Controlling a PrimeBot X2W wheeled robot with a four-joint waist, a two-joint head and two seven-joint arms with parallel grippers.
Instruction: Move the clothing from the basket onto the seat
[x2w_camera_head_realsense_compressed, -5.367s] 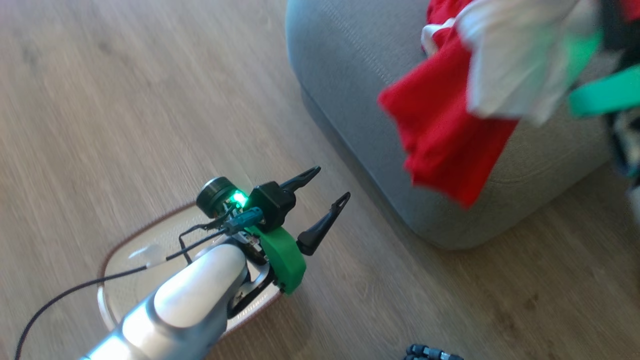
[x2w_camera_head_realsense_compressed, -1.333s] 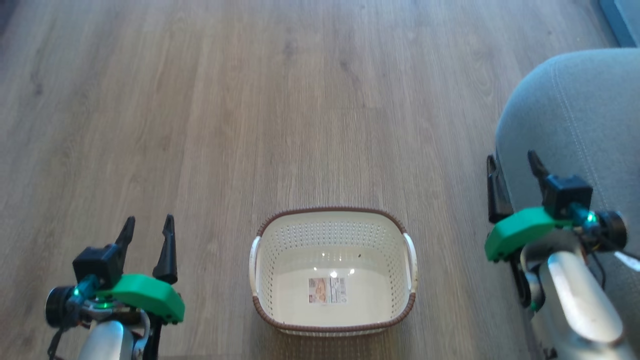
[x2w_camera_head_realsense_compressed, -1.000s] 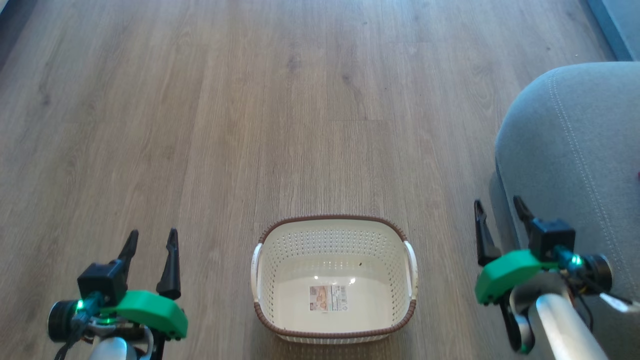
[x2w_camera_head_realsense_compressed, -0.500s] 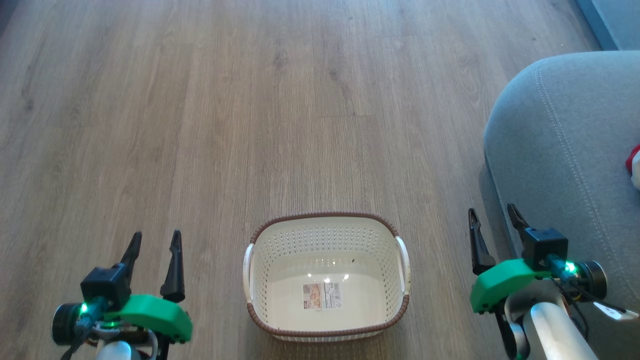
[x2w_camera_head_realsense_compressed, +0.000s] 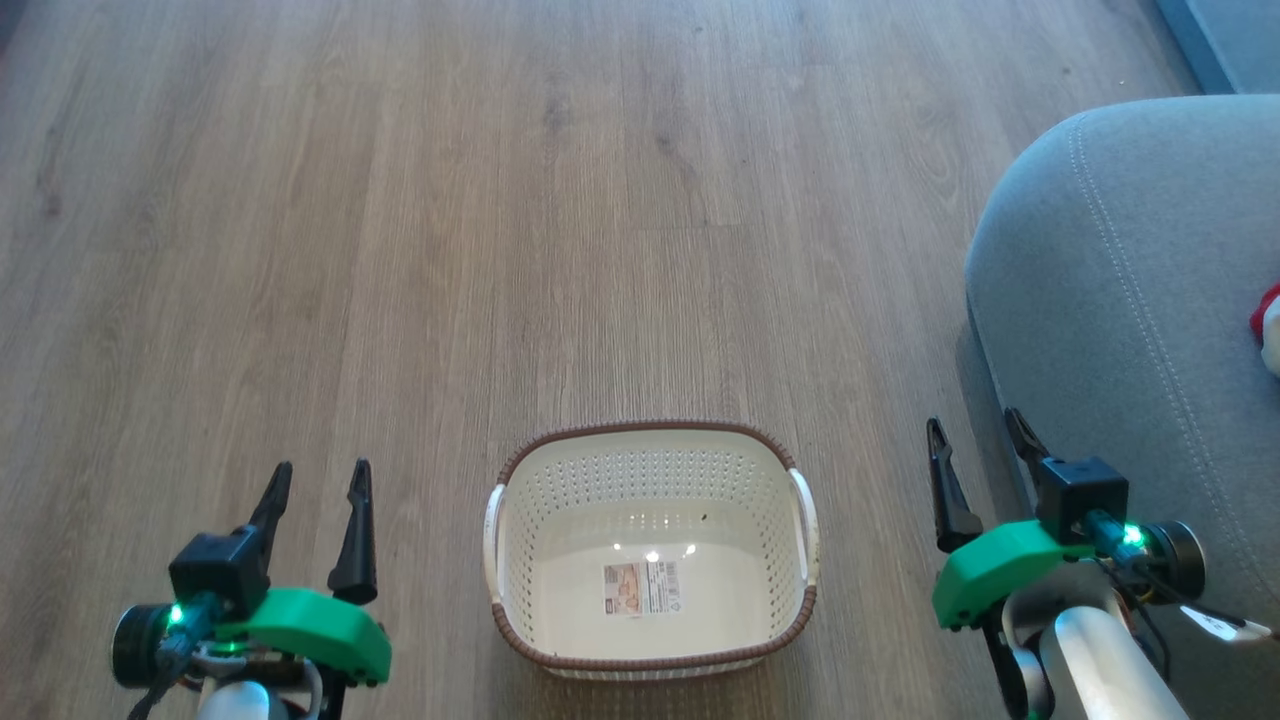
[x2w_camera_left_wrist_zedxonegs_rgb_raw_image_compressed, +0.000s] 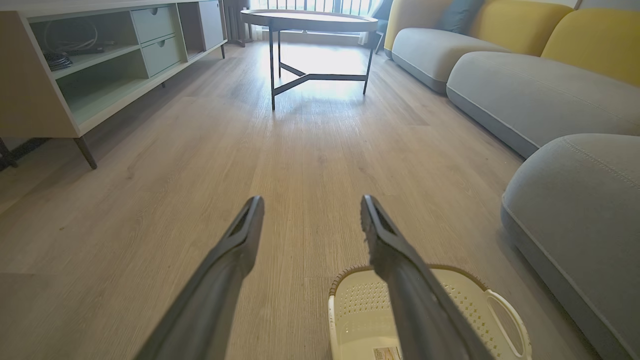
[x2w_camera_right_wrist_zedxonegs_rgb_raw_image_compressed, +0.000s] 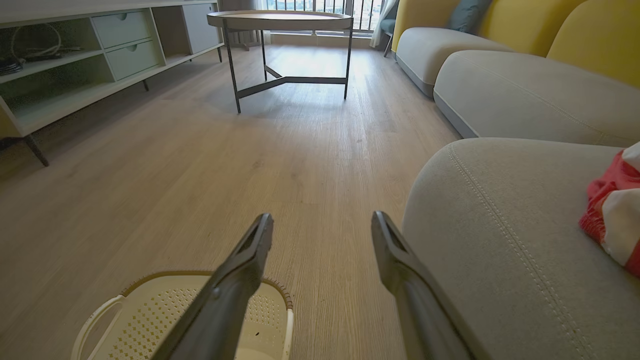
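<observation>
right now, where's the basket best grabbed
Take the basket by its side handles, left tool on the left handle, right tool on the right handle, each from outside: the loops stand off the walls and it sits upright between them.

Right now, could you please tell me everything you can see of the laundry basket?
The basket is a cream-white plastic tub, a rounded rectangle with perforated walls, a brown woven-look rim and a pale handle on each short side. It stands upright on the wooden floor and is empty save for a small label sticker on its bottom. Nothing touches it but the floor, and the grey seat is off to its right, apart from it.
</observation>
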